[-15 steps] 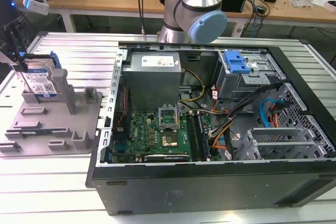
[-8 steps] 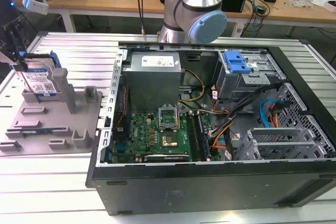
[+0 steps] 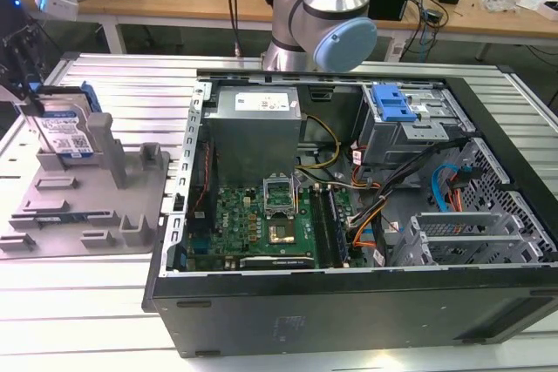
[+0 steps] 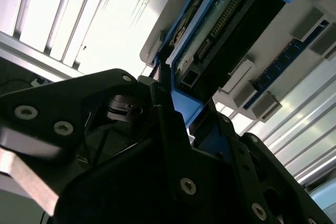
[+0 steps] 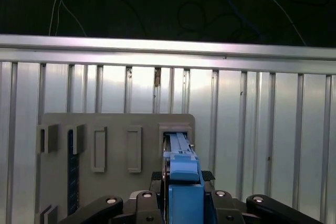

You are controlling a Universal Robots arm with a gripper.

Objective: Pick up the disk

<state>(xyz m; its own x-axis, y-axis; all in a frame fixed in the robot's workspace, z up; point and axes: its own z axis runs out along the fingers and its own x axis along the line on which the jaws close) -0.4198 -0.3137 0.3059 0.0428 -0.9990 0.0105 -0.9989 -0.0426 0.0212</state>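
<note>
— Where is the disk (image 3: 63, 132) right now?

— In the exterior view it stands on edge at about nine o'clock, upright in a slot of the grey holder (image 3: 83, 206), label facing the camera and its blue bracket along the upper edge. The holder lies on the ribbed metal desk (image 3: 87, 320), just beside the open computer case (image 3: 349, 215).

— And the pincer (image 5: 181, 195)?

— In the first wrist view its black fingers (image 5: 144, 205) sit on either side of the disk's (image 5: 181, 171) blue bracket, at six o'clock in that picture. In the second wrist view the disk's (image 4: 220, 35) connector edge runs up toward one o'clock, with the black pincer (image 4: 173, 129) body pressed close against the blue bracket.

— Clenched on it?

— It looks clamped on the disk; both fingers meet the bracket with no gap showing.

— Is the disk lifted?

— No, its lower edge sits in the holder.
</note>
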